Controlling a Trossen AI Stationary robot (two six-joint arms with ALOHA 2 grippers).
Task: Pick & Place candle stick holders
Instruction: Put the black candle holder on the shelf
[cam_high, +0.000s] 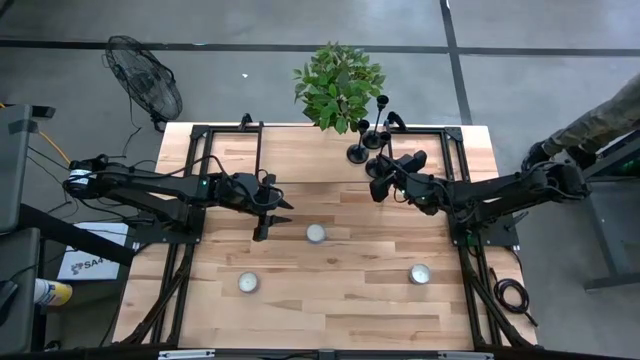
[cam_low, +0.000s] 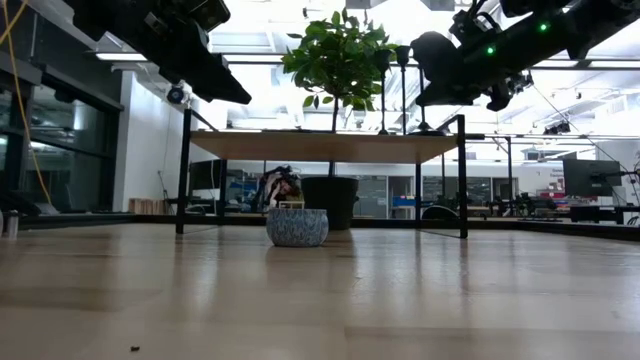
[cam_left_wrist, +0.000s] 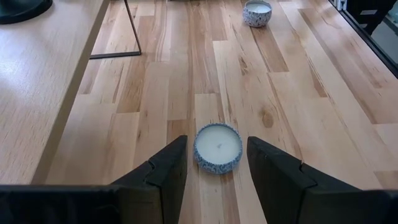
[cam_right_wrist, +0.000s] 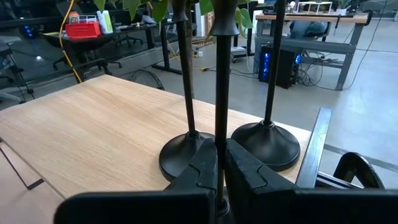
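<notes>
Three black candlestick holders stand close together at the far right of the raised wooden shelf (cam_high: 300, 150). Two of them stand free on their round bases (cam_right_wrist: 186, 158) (cam_right_wrist: 266, 144), also visible in the high view (cam_high: 357, 152) (cam_high: 372, 140). My right gripper (cam_right_wrist: 221, 152) (cam_high: 378, 180) is shut on the third one's thin stem (cam_right_wrist: 221, 93). My left gripper (cam_left_wrist: 217, 158) (cam_high: 277, 215) is open above the table's middle, its fingers well above and short of a white candle (cam_left_wrist: 217, 147). My right gripper pinches the low part of the holder's stem (cam_right_wrist: 221, 134) between its two fingers. The fingers come about level from the table's right side and lie across the stem. The holder stands upright, its cup (cam_right_wrist: 222, 22) up. The fingers hide its base, so whether it is lifted does not show.
White candles lie on the table at the middle (cam_high: 316, 233), near left (cam_high: 249, 283) and near right (cam_high: 419, 274). A potted plant (cam_high: 338, 85) overhangs the shelf's far edge. The shelf's black frame posts (cam_high: 455, 140) stand near the holders.
</notes>
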